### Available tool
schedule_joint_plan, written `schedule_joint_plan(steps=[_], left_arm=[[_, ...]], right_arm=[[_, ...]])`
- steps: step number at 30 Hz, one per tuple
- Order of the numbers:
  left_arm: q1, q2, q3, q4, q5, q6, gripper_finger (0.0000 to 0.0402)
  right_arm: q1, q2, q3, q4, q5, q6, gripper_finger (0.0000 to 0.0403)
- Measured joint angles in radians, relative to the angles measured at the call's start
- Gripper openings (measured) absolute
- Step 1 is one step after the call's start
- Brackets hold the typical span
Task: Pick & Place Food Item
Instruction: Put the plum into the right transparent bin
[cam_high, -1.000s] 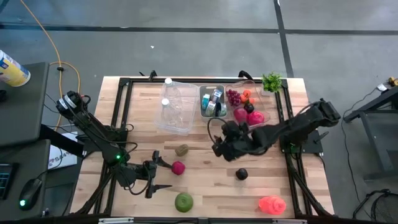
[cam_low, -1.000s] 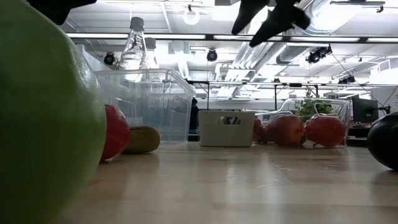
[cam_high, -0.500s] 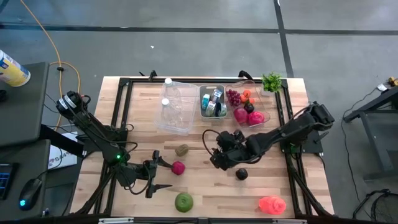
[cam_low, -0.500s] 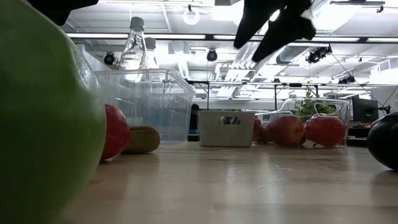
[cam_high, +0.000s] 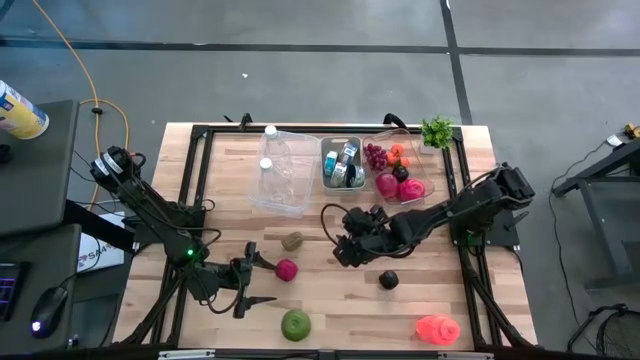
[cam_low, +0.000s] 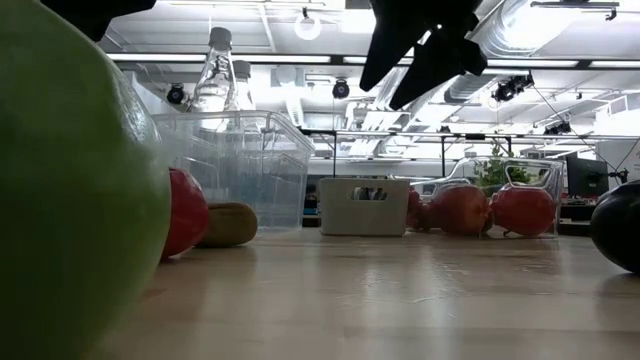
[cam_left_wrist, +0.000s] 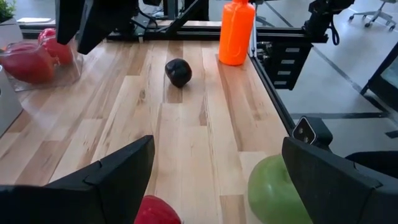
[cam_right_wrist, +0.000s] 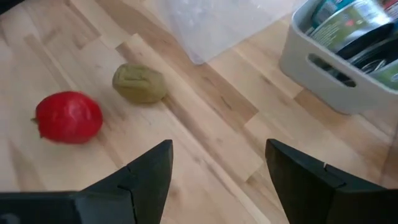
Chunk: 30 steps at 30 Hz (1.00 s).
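Right gripper (cam_high: 343, 247), fingers apart and empty, hovers mid-table, farther than the left arm from the olive-brown oval kiwi (cam_high: 292, 241) lying toward the table's left edge.

No legible text anywhere; labels on the cans in the grey bin (cam_high: 342, 163) too small to read.

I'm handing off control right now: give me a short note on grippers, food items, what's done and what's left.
Right gripper: open, empty, above mid-table, facing the kiwi and red fruit.
Left gripper: open, empty, raised near the red fruit.
Green apple, dark fruit and orange bottle sit loose along the near side.
Clear fruit container already holds fruit.
Nothing is gripped; picking and placing remain.
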<state>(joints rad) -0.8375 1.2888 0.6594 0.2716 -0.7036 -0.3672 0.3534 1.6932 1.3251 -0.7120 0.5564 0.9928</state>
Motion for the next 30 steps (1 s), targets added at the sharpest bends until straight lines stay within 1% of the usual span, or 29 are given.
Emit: schedule_joint_plan(steps=[3, 8, 15, 19, 22, 25, 26, 27, 29, 30], left_arm=[[0.0, 0.0, 0.0, -0.007, 0.0, 0.0, 0.0344], [0.0, 0.0, 0.0, -0.01, 0.0, 0.0, 0.0344], [0.0, 0.0, -0.001, -0.01, 0.0, 0.0, 0.0344], [0.0, 0.0, 0.0, -0.017, 0.0, 0.0, 0.0344], [0.0, 0.0, -0.001, -0.022, 0.0, 0.0, 0.0344], [0.0, 0.0, -0.001, -0.025, 0.0, 0.0, 0.0344], [0.0, 0.0, -0.001, -0.025, 0.0, 0.0, 0.0344], [0.0, 0.0, -0.001, -0.025, 0.0, 0.0, 0.0344], [0.0, 0.0, -0.001, -0.025, 0.0, 0.0, 0.0344], [0.0, 0.0, -0.001, -0.025, 0.0, 0.0, 0.0344]], right_arm=[[0.0, 0.0, 0.0, 0.016, -0.033, -0.018, 0.0245], [0.0, 0.0, 0.0, 0.064, -0.032, -0.031, 0.0245], [0.0, 0.0, 0.0, 0.113, -0.032, -0.102, 0.0251], [0.008, 0.001, 0.0, 0.142, -0.033, -0.152, 0.0283], [0.013, 0.017, 0.0, 0.168, -0.035, -0.188, 0.0325], [0.011, 0.033, 0.001, 0.181, -0.034, -0.206, 0.0377], [0.006, 0.044, 0.003, 0.19, -0.033, -0.208, 0.0388], [0.005, 0.05, 0.002, 0.189, -0.035, -0.21, 0.0393], [0.005, 0.061, -0.002, 0.173, -0.05, -0.211, 0.0387], [0.0, 0.074, -0.001, 0.198, -0.057, -0.211, 0.0383]])
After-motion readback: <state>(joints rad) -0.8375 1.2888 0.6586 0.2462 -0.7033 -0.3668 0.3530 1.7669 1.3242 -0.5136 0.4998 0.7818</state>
